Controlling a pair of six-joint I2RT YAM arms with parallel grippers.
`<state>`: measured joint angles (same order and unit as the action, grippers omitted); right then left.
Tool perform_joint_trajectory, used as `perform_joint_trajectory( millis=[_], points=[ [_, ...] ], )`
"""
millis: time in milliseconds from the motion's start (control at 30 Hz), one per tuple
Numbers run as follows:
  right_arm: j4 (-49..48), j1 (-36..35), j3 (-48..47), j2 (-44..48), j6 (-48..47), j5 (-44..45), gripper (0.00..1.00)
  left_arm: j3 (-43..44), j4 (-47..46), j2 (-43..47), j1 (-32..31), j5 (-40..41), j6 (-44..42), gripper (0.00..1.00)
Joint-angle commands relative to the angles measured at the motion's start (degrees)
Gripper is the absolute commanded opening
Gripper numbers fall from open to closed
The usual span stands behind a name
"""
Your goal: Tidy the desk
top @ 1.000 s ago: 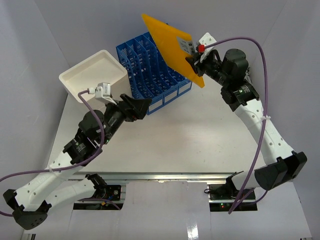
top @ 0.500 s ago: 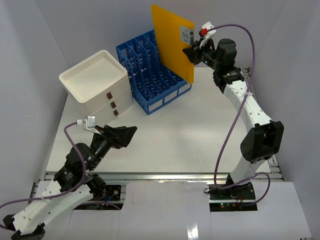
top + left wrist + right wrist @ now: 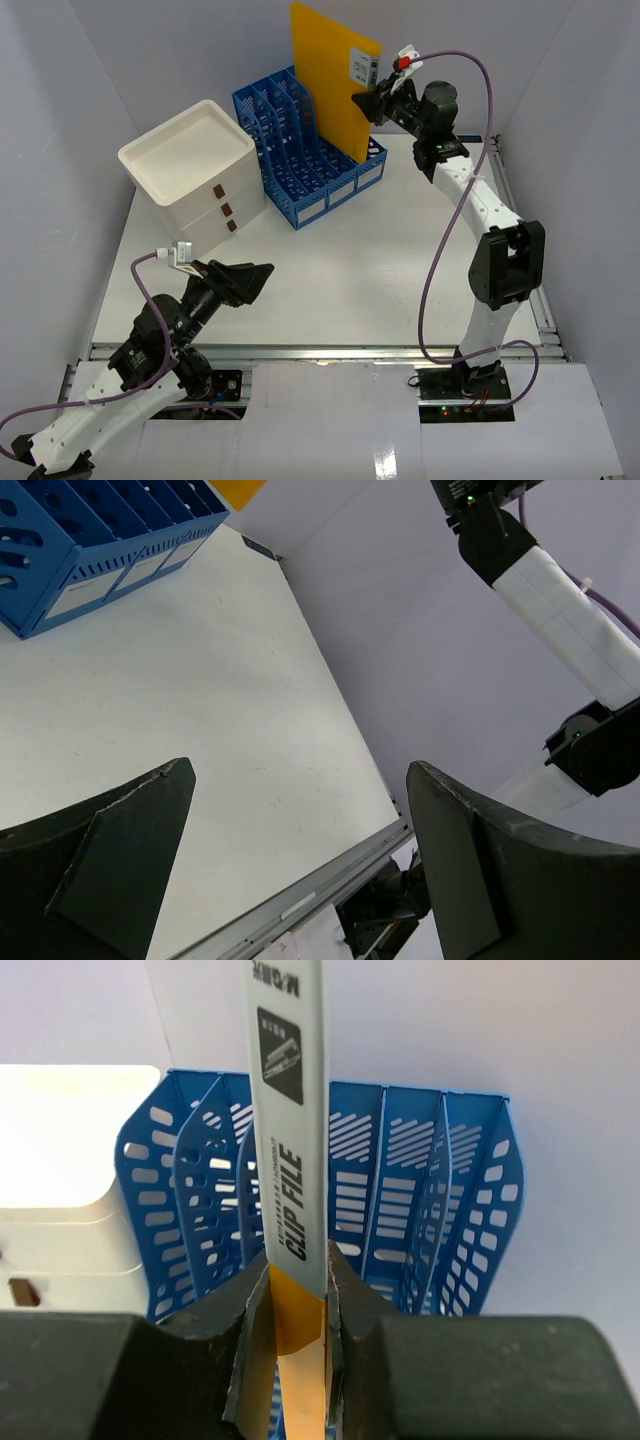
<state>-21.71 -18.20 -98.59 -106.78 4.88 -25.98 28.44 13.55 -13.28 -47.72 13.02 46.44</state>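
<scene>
Judged mid-filing. Pinches orange clip file upright in right claw, above blue rack at upper centre. Next calls for lining up with a free slot, then lowering straight. Holds left claw spread, empty, at lower left. Finds worktop across frame centre, beneath both claws, touching neither.

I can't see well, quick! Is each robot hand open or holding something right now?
Left hand: open, holding nothing.
Right hand: closed on the orange clip file.
</scene>
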Motion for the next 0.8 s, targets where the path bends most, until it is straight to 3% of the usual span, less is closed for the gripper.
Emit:
perform_joint_trajectory(
  millis=[0, 300, 767],
  points=[
    [-12.2, 0.6, -3.5, -4.8, 4.1, -2.1, 0.08, -0.2, 0.4, 0.0, 0.1, -1.4, -0.3, 0.98],
    [-24.4, 1.6, -3.2, -10.5, 7.0, -5.3, 0.08, 0.2, 0.9, -0.2, 0.1, -1.3, -2.1, 0.98],
    [-30.6, 1.5, 1.1, -12.0, 12.5, -3.9, 0.08, 0.0, 0.3, -1.4, 0.1, -2.8, -2.0, 0.98]
  ],
)
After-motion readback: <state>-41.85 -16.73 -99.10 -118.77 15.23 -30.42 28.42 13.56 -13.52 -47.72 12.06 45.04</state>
